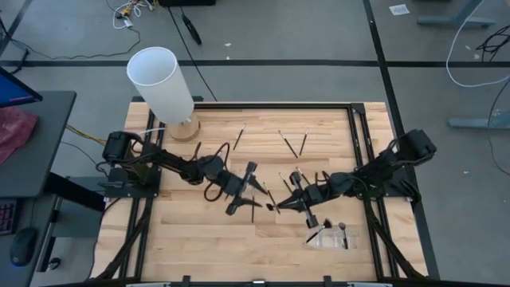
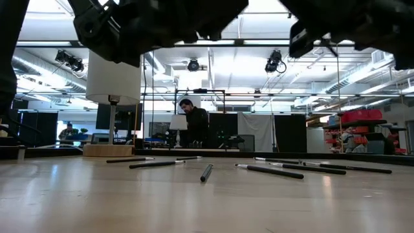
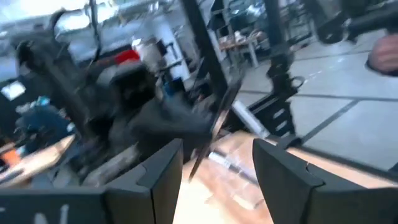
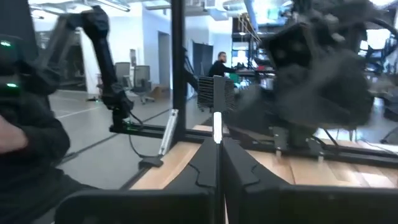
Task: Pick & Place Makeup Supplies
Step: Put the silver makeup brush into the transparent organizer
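Several thin dark makeup brushes lie flat on the wooden table: brush (image 1: pixel 237 137), a pair in a V, and others near the middle (image 1: pixel 281 180). In the low view they lie in a row (image 2: pixel 152 164) (image 2: pixel 272 170). My right gripper (image 1: pixel 276 206) (image 4: pixel 217 163) is at mid-table, shut on one brush (image 4: pixel 217 127). My left gripper (image 1: pixel 256 191) (image 3: pixel 214 177) faces it from the left, open. Its fingers stop short of that brush (image 3: pixel 208 140) without touching it. My right gripper pinches a thin brush between its two shut fingers. The brush's pale ferrule (image 4: pixel 217 132) sticks out just beyond the fingertips. The brush is lifted clear of the table. Which part of the handle sits between the fingers is hidden by the fingers.
A big white cylinder (image 1: pixel 162 82) stands on a wooden base at the far left corner. A clear container (image 1: pixel 331 236) lies near the right arm at the near side. Black frame rails (image 1: pixel 356 135) edge the table. A person (image 2: pixel 194 123) stands in the room beyond.
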`<state>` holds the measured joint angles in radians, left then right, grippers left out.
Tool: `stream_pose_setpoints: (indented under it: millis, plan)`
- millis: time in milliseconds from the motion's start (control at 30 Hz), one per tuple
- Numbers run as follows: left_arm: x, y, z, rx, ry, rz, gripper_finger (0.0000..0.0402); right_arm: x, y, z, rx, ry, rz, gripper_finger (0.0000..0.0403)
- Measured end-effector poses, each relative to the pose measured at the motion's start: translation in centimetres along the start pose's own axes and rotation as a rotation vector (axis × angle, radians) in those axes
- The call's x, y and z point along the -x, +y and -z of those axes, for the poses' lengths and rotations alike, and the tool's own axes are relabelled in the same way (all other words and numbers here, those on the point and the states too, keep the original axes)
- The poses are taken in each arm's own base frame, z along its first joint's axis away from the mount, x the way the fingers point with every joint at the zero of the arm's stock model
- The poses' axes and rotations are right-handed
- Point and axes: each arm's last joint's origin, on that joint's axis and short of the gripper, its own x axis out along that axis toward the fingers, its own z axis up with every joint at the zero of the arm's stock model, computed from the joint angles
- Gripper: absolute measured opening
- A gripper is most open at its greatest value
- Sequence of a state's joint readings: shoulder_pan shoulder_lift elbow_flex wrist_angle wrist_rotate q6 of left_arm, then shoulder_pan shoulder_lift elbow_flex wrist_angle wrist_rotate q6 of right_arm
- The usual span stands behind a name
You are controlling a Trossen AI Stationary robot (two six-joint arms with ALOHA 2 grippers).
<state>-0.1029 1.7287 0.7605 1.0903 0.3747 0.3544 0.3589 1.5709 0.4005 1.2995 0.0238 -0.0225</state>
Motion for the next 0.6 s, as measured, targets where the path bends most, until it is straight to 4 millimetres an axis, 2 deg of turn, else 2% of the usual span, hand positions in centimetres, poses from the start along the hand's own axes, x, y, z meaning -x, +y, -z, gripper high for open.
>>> stream_pose_setpoints:
  millis: [167,367,467,600]
  plan:
    - [-0.8,-1.0,-0.9,-0.038,-0.010,-0.045,0.0197,-1.0,-0.7,0.3,-0.021,0.006,0.000,0.0003]
    - [-1.2,-1.8,-1.3,-0.059,-0.017,-0.022,0.0189,-1.4,-1.0,0.5,-0.025,0.008,-0.003,0.0004]
    - [-1.2,-1.8,-1.2,-0.057,-0.012,-0.019,0.0160,-1.4,-1.0,0.5,-0.025,0.008,-0.003,0.0004]
    - [-1.2,-1.8,-1.2,-0.055,-0.012,-0.018,0.0090,-1.4,-1.0,0.5,-0.036,0.016,-0.003,0.0005]
